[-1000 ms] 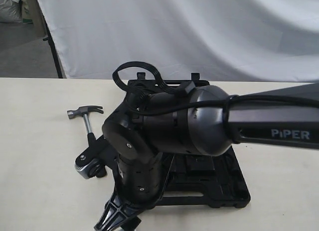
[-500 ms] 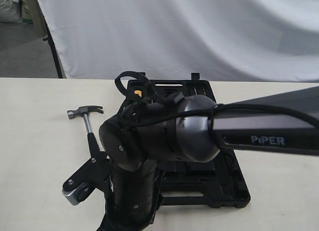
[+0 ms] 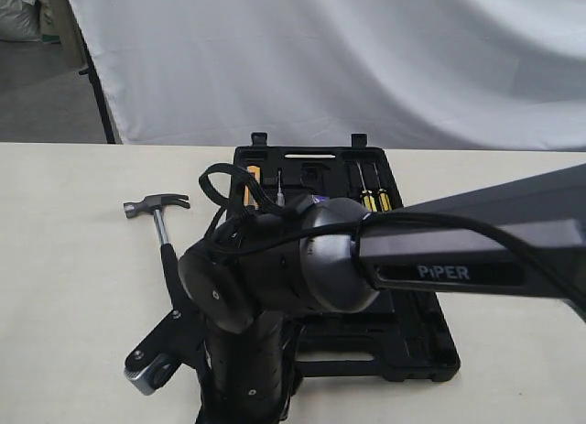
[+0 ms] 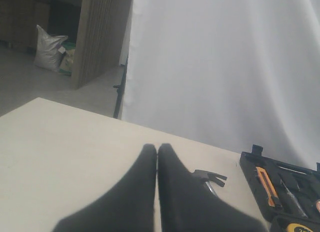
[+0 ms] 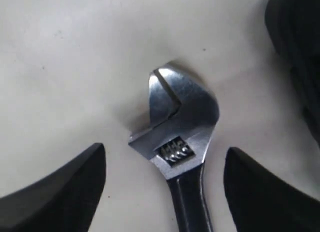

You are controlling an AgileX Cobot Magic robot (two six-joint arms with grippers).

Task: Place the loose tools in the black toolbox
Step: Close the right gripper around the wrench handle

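Near the middle of the desk (image 3: 73,287): the black toolbox (image 3: 417,346), lying open, two latches at its far edge. In the far half, screwdrivers (image 3: 371,197) with yellow-and-black handles and an orange-handled tool (image 4: 267,184) — seated in their recesses. To the left on the bare desk, apart from the box, a hammer (image 3: 157,213), head at the far end. Across the near half of the box, the right arm (image 3: 439,259), bent down at the front edge. Below it, the right hand (image 5: 165,149) — spread wide, one finger on each side of a wrench (image 5: 181,119), with clear gaps between. Flat on the desk, that wrench, gripped by nothing. Left hand (image 4: 157,159): pinched fully together, nothing between the fingers, hammer head well beyond and below the fingertips.
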